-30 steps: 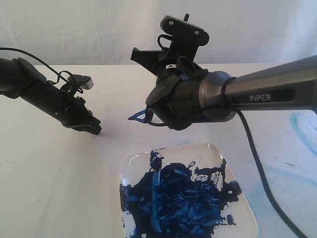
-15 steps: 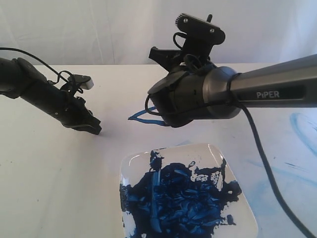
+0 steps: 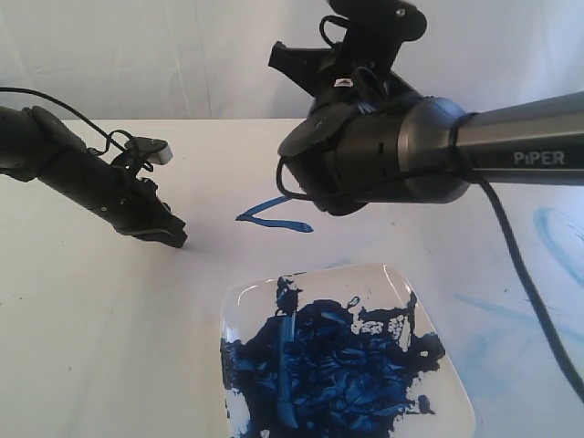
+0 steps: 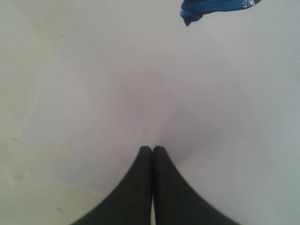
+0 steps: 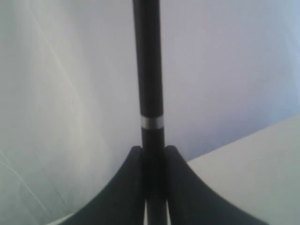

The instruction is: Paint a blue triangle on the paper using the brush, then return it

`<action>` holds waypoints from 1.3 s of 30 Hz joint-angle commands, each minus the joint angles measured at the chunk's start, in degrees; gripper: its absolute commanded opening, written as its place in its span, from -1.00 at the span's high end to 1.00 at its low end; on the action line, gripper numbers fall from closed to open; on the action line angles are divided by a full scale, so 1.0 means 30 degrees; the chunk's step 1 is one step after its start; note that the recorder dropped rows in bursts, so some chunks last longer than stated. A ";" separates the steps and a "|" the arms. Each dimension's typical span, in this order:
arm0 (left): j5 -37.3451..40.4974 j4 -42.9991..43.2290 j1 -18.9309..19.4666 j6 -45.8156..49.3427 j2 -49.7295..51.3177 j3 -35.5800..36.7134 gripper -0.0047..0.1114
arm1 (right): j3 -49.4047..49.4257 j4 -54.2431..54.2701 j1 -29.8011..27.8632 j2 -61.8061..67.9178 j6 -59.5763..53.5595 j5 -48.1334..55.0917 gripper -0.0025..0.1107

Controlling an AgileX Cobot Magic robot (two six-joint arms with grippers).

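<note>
While left gripper [image 4: 152, 150] hangs low over paper [image 4: 211, 117], jaws together, empty: unfinished blue triangle [image 3: 274, 217] at middle. Right gripper [image 5: 152, 152] raised beside it, clamped on brush [image 5: 149, 70]. Risk: loaded bristles drip, spoil triangle.

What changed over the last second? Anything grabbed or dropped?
The right gripper, keeping its hold on the brush, rose and drew back rightward in the exterior view, uncovering more of the unfinished blue triangle on the paper. Nothing taken or released. The left gripper and the plate stayed put.
</note>
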 commanded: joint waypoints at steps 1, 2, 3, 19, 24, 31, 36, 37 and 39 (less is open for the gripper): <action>0.0286 -0.0339 -0.0044 -0.0098 0.0001 -0.0060 0.92 | 0.0177 -0.2797 -0.0436 0.0353 0.2836 0.0154 0.96; 0.0286 -0.0378 -0.0044 -0.0098 0.0001 -0.0060 0.92 | 0.0075 -0.2931 -0.0522 0.0483 0.3178 0.0152 0.96; 0.0286 -0.0378 -0.0044 -0.0098 0.0001 -0.0060 0.92 | -0.0025 -0.2931 -0.0602 0.0649 0.3303 0.0152 0.96; 0.0286 -0.0378 -0.0044 -0.0098 0.0001 -0.0060 0.92 | -0.1543 -0.2092 -0.0809 0.2194 0.2966 0.0222 0.96; 0.0286 -0.0378 -0.0044 -0.0098 0.0001 -0.0060 0.92 | -0.1543 -0.0239 -0.0809 0.2194 0.2328 0.0222 0.96; 0.0286 -0.0378 -0.0044 -0.0098 0.0001 -0.0060 0.92 | -0.1543 -0.0230 -0.0809 0.2194 0.2328 0.0186 0.96; 0.0286 -0.0378 -0.0044 -0.0098 0.0001 -0.0060 0.92 | -0.1970 -0.0192 -0.0842 0.2644 0.2407 -0.0223 0.96; 0.0286 -0.0378 -0.0044 -0.0098 0.0001 -0.0060 0.92 | -0.2066 -0.0158 -0.0842 0.2736 0.2407 -0.0223 0.96; 0.0286 -0.0378 -0.0044 -0.0098 0.0001 -0.0060 0.92 | -0.2229 0.0037 -0.0842 0.2862 0.2367 -0.0223 0.96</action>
